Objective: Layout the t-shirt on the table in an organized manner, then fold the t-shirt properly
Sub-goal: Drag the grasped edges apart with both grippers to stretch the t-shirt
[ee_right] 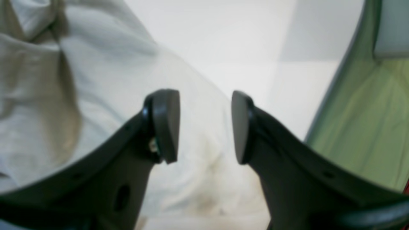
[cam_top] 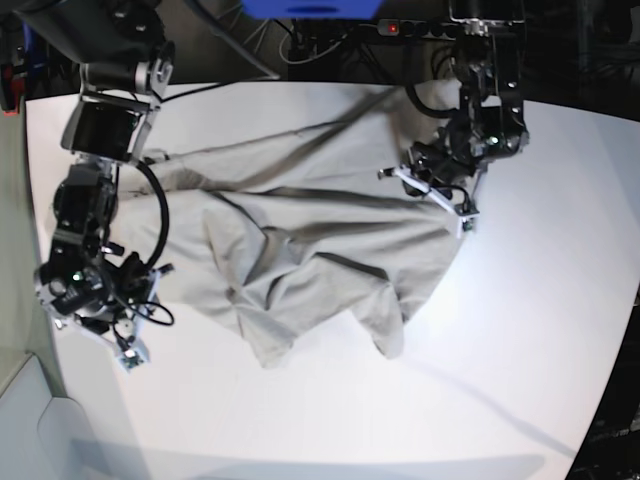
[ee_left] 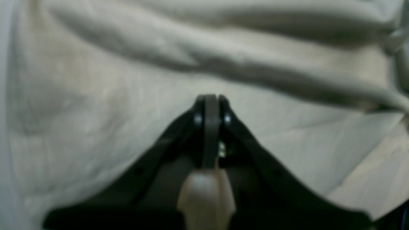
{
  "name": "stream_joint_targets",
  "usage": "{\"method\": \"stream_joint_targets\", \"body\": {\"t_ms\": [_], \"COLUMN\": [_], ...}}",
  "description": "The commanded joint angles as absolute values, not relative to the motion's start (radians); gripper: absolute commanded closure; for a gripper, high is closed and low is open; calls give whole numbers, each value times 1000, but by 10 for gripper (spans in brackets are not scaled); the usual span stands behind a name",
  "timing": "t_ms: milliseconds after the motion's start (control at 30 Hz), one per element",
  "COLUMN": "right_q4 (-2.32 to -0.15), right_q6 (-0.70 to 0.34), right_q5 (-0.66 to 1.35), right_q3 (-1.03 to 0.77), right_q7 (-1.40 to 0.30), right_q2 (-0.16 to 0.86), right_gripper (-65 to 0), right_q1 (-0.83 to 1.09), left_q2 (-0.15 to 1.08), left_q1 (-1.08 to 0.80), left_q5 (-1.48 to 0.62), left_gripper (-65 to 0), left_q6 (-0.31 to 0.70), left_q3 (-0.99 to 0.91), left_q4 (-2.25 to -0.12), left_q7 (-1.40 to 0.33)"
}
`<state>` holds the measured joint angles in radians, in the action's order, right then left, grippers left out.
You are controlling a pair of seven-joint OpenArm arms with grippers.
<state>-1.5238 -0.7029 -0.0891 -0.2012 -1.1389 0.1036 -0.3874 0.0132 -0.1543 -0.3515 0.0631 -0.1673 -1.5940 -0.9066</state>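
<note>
No writing is seen. One soft, wrinkled beige t-shirt (cam_top: 300, 240) is spread rumpled across the smooth white table (cam_top: 520, 330). The left gripper (ee_left: 210, 105) is pressed together, a beige strip seen between its fingers. The right gripper (ee_right: 204, 126) is held apart, empty, at the shirt's edge.

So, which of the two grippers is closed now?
The left gripper, over the shirt: its jaws are pressed together. The right gripper has a clear gap between its jaws and holds nothing.

Left tool (ee_left: 209, 102) grip blurred (t-shirt (ee_left: 127, 95) hides the table).
</note>
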Motion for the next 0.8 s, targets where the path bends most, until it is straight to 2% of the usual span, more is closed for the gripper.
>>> {"method": "stream_joint_targets", "body": {"t_ms": [0, 133, 200, 233, 367, 467, 533, 767], "right_q4": [-1541, -1538, -1534, -1532, -1531, -1515, -1509, -1461], "right_q6": [-698, -698, -698, -698, -698, -698, -698, -698], "right_q5": [-85, -88, -88, -88, -90, -90, -88, -85], "right_q3": [-188, -140, -142, -142, -142, -142, -142, -42], "right_q7": [-1124, -1121, -1119, -1118, -1118, -1118, -1118, -1118], "right_q2": [119, 119, 119, 119, 119, 119, 114, 68], "right_gripper": [-269, -265, -231, -200, -6, 0, -19, -27], "right_q1": [-412, -437, -440, -441, -452, -453, -463, -467], "left_q2": [15, 38, 82, 102, 197, 243, 272, 291], "left_q1": [-137, -131, -130, -130, -131, -130, -128, -116], "left_q5": [-346, -344, -346, -346, -352, -348, -349, -352], "left_gripper": [-1, -1, -1, -1, -1, -1, -1, -1], "left_q6": [53, 53, 53, 53, 61, 62, 62, 62], "left_q3": [-154, -147, -148, -148, -232, -320, -351, -369], "left_q4": [-1572, -1458, -1429, -1419, -1388, -1380, -1376, -1385], "left_q7": [-895, -840, -825, -814, -794, -796, -796, -802]}}
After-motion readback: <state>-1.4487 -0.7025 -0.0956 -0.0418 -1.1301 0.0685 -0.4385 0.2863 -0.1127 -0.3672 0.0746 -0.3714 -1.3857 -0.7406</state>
